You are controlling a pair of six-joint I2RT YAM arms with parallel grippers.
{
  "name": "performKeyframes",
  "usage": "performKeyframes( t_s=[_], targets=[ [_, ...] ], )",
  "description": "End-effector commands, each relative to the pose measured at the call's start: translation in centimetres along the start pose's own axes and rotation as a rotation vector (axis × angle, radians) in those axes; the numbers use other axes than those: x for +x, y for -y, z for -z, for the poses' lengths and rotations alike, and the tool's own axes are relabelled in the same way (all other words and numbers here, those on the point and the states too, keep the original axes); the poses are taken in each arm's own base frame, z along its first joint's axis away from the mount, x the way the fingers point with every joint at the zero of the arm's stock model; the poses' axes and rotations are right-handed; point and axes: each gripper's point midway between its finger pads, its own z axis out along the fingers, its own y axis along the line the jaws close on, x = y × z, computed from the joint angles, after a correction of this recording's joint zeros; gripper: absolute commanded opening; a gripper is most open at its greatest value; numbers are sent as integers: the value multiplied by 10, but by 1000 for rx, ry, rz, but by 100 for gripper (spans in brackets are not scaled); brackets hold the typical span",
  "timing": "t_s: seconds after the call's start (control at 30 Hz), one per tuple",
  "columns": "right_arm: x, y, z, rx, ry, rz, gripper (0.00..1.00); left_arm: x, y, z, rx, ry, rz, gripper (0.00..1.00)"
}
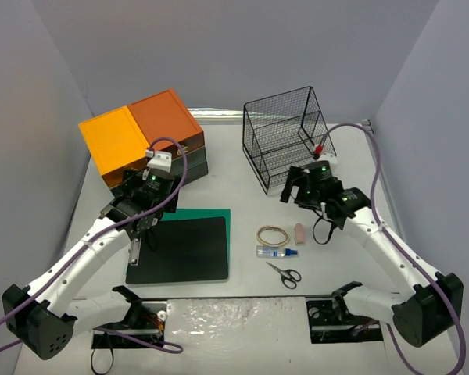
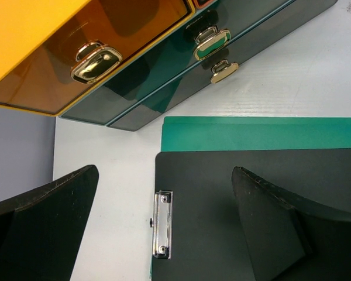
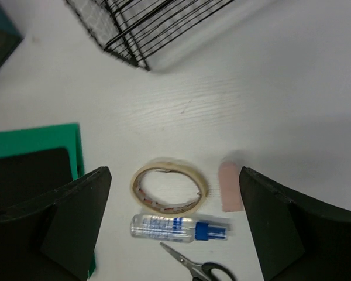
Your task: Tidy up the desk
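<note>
Counter point(image 1: 234, 180) is holding clutter; right end effector point(image 3: 174, 172), spread and empty, needs centring over tape roll point(image 3: 202, 188); left end effector point(image 2: 164, 170) is gaping too.

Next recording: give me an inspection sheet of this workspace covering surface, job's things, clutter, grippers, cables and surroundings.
Surface: white desk, no spills seen.
Job's things: the desk itself; drawer unit at far left with its drawers shut; wire basket at far right, nothing seen inside.
Clutter: tape ring, glue bottle, scissors and pink eraser lie loose, right of centre; black clipboard lies on green board.
Grippers: left gripper open, above the clipboard; right gripper open, above the tape ring.
Cables: purple cables loop along both arms.
Surroundings: plain grey walls.
</note>
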Motion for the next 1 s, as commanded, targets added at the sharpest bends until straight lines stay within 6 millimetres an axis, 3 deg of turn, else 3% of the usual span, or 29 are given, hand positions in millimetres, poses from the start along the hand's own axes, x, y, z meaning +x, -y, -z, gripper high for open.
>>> performKeyframes(
  t_s=[0.0, 0.2, 0.47, 0.8, 0.97],
  targets=[
    [34, -68, -4, -162, -74, 82, 88, -16, 0, 4, 10, 53, 72, 97],
    [73, -94, -10, -232, -148, 106, 89, -9, -5, 11, 2, 22, 120, 97],
    [102, -113, -15, -265, -201, 160, 89, 34, -18, 27, -99, -119, 344, 97],
    [115, -136, -19, -316, -244, 238, 90, 62, -27, 36, -162, -161, 604, 97],
    [116, -143, -16, -343, -252, 249, 91, 85, -17, 35, -154, -209, 730, 97]
  ],
)
